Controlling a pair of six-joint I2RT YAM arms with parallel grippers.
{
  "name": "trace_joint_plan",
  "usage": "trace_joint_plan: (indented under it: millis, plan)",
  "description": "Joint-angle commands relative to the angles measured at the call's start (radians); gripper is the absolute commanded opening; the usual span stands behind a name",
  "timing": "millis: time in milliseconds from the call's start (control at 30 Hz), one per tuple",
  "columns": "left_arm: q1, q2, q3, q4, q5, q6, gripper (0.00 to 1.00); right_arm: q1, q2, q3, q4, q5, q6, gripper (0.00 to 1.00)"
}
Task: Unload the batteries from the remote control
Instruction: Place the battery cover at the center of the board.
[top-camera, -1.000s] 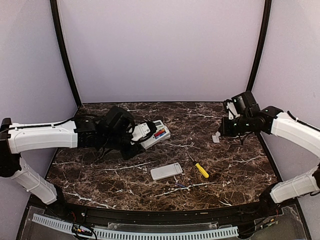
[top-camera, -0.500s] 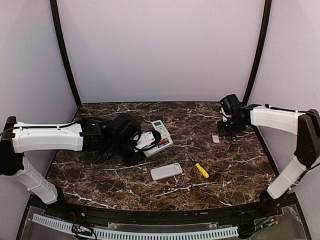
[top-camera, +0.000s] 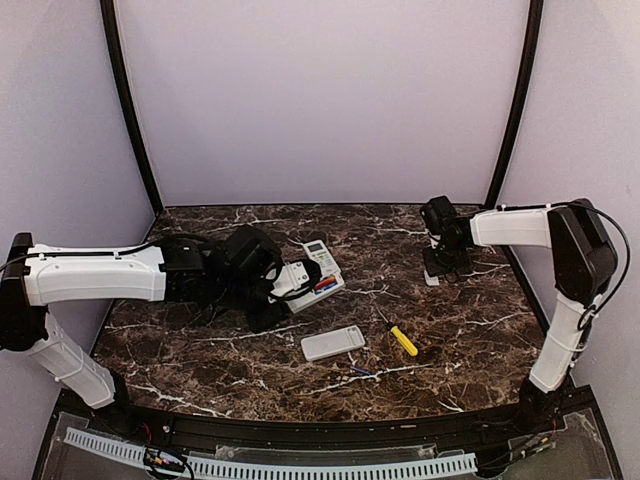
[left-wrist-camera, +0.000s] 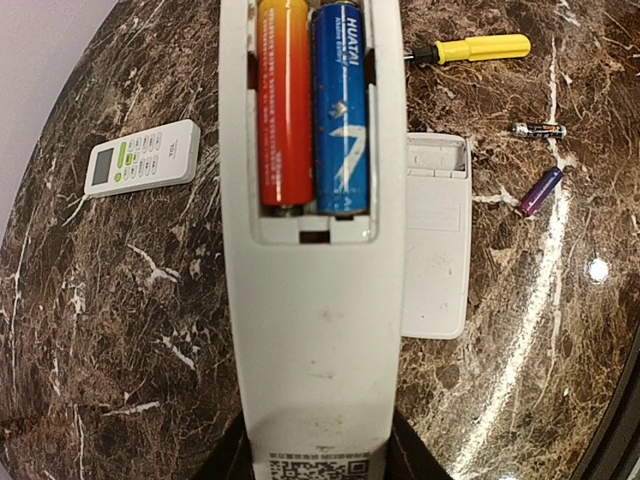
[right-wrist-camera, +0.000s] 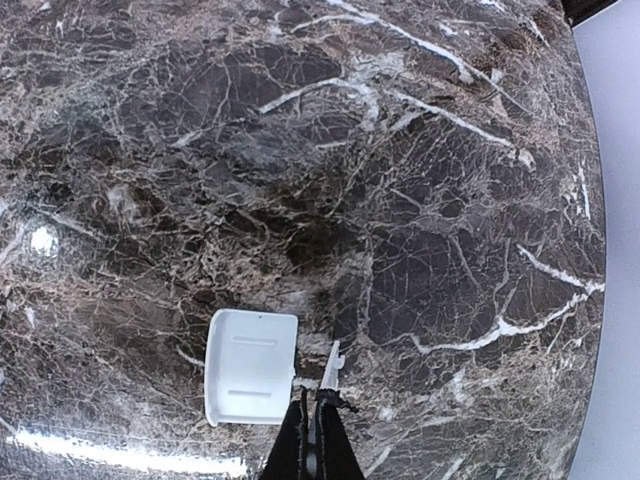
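Observation:
My left gripper (left-wrist-camera: 318, 462) is shut on the lower end of a white remote control (left-wrist-camera: 315, 300), held back-up above the table. Its compartment is open, with two batteries side by side, one red-orange (left-wrist-camera: 284, 100) and one blue (left-wrist-camera: 340, 105). From above, the held remote (top-camera: 312, 286) sits at the left gripper (top-camera: 280, 290). Two loose batteries lie on the marble, one purple (left-wrist-camera: 541, 190) and one dark (left-wrist-camera: 538, 129). At the far right, my right gripper (right-wrist-camera: 322, 405) is shut on a thin white cover (right-wrist-camera: 331, 368) held edge-on, just above the table.
A second white cover (right-wrist-camera: 250, 366) lies flat left of the right fingertips. A keypad remote (left-wrist-camera: 140, 158) lies face-up, and a plain white remote (top-camera: 333, 342) lies mid-table. A yellow-handled screwdriver (top-camera: 402, 339) lies right of it. Purple walls enclose the marble table (top-camera: 470, 330).
The right arm has swung left and back along the table's right side, its gripper coming down beside the flat cover. The left gripper shifted the remote slightly down, then held still.

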Motion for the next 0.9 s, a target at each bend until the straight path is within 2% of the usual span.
trace_joint_plan:
  millis: [0, 200, 333, 567, 767, 867]
  plan:
    - [-0.002, -0.018, 0.032, -0.01, 0.007, -0.008, 0.22, -0.005, 0.012, 0.005, 0.025, -0.017, 0.001, 0.05]
    - [-0.004, -0.007, 0.036, -0.015, 0.006, -0.012, 0.22, -0.004, -0.009, -0.007, 0.039, -0.13, 0.025, 0.25]
    - [-0.005, -0.011, 0.032, -0.011, 0.008, -0.016, 0.22, -0.004, -0.035, -0.012, 0.039, -0.162, 0.035, 0.33]
    - [-0.011, -0.038, 0.011, 0.025, 0.051, -0.027, 0.22, -0.004, -0.163, -0.045, 0.042, -0.294, 0.044, 0.37]
    - [-0.043, -0.064, 0.019, 0.018, 0.087, -0.191, 0.23, -0.006, -0.327, -0.092, 0.027, -0.453, 0.06, 0.37]
    - [-0.098, -0.074, 0.001, -0.001, 0.077, -0.255, 0.23, -0.006, -0.408, -0.135, 0.02, -0.535, 0.059, 0.38]
